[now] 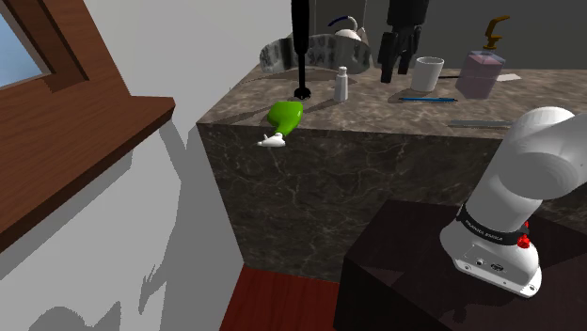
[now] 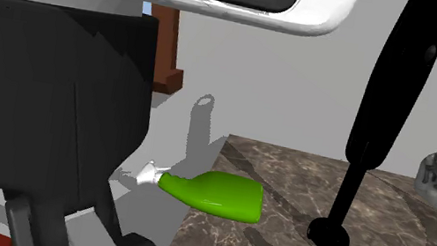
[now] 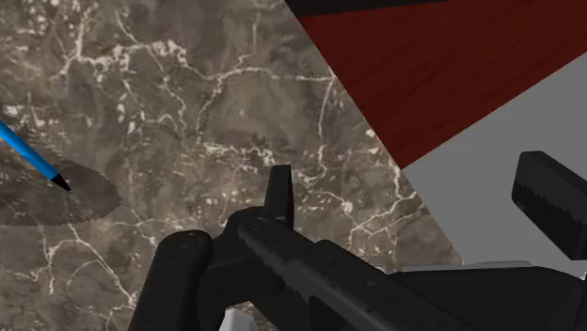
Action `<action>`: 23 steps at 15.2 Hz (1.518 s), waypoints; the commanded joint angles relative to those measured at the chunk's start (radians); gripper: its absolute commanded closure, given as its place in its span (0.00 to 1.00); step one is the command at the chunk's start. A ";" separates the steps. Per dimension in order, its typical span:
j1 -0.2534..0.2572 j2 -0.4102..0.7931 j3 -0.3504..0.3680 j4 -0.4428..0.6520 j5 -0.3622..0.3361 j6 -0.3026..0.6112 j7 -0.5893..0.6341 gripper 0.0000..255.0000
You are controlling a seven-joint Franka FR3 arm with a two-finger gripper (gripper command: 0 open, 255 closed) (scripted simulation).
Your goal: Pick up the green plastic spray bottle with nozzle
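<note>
The black claw [image 1: 395, 71] hung above a dark marbled counter [image 1: 376, 118], its two fingers spread apart with nothing between them. In the shoulder view it sat just beside a white cup [image 1: 429, 73]. The green spray bottle [image 1: 286, 117] lay on its side at the counter's corner towards the shoulder view's left, well apart from the claw. Its white nozzle [image 1: 271, 142] pointed outward and stuck out past the counter's edge, which the second exterior view also showed. Between bottle and claw stood a tall black pole-like object [image 1: 301, 47], its foot on the counter just behind the bottle, and a small white shaker [image 1: 341, 85]. A blue pen [image 1: 428, 98] lay flat in front of the cup, and the wrist view caught its dark tip over the marbled top. A pale lilac container [image 1: 480, 73] with a gold top stood to the cup's right in the shoulder view. A grey basin [image 1: 315, 49] sat at the back of the counter. The white arm [image 1: 531, 160] rose from a dark stand [image 1: 395, 282] at the shoulder view's lower right. A brown wooden window sill [image 1: 85, 160] jutted from the grey wall at the left, and a strip of red-brown floor [image 1: 273, 301] showed below the counter.
</note>
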State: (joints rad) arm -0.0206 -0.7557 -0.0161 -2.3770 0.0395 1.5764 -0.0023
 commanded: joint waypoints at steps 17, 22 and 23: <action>-0.044 0.528 0.276 0.259 0.141 0.248 0.691 0.00; -0.048 0.732 0.312 0.412 0.115 0.294 0.897 0.00; -0.046 0.774 0.315 0.447 0.107 0.300 0.936 0.00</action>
State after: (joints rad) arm -0.0681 -0.0240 0.2945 -1.9605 0.1535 1.8657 0.8895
